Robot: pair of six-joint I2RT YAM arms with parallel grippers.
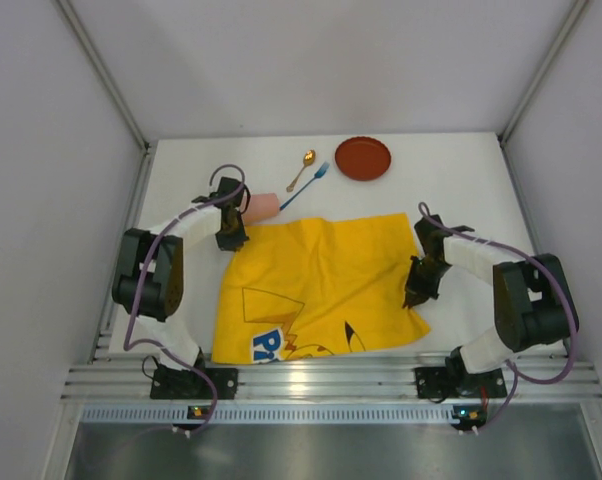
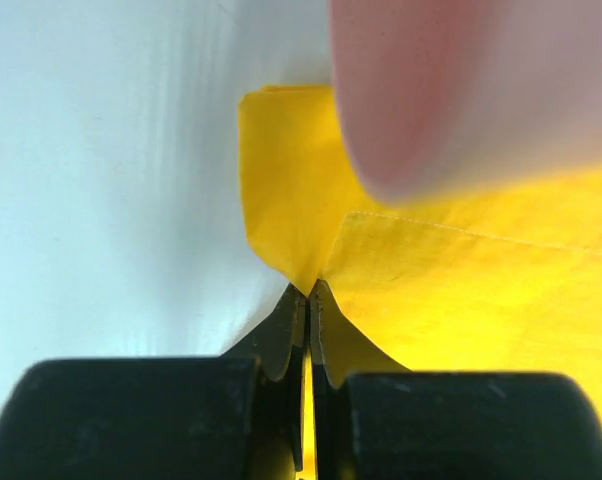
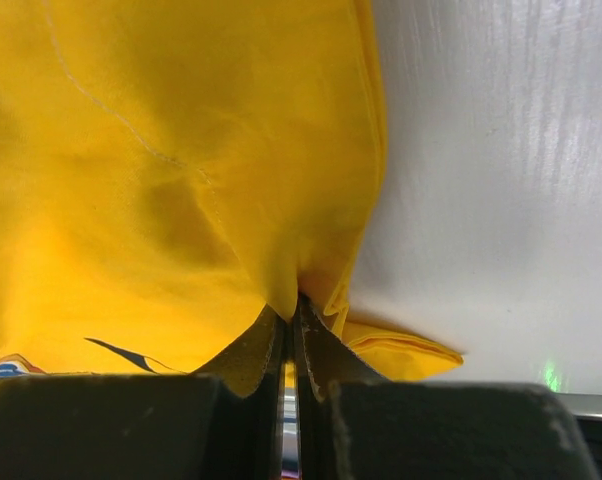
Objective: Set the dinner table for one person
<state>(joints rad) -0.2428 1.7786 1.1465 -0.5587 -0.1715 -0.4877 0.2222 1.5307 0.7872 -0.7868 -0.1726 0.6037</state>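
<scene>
A yellow cartoon-printed cloth [image 1: 316, 285] lies spread on the white dinner table [image 1: 461, 190]. My left gripper [image 1: 231, 238] is shut on the cloth's far left corner [image 2: 291, 240]. My right gripper [image 1: 418, 295] is shut on the cloth's right edge [image 3: 281, 230]. A pink cup [image 1: 262, 206] lies on its side just beyond the left gripper and shows blurred in the left wrist view [image 2: 461, 90]. A gold spoon [image 1: 301, 170], a blue fork [image 1: 303, 186] and a red-brown plate [image 1: 363, 158] lie at the far side of the table.
White walls close in the table on the left, right and back. A ribbed aluminium rail [image 1: 321, 380] runs along the near edge, with both arm bases on it.
</scene>
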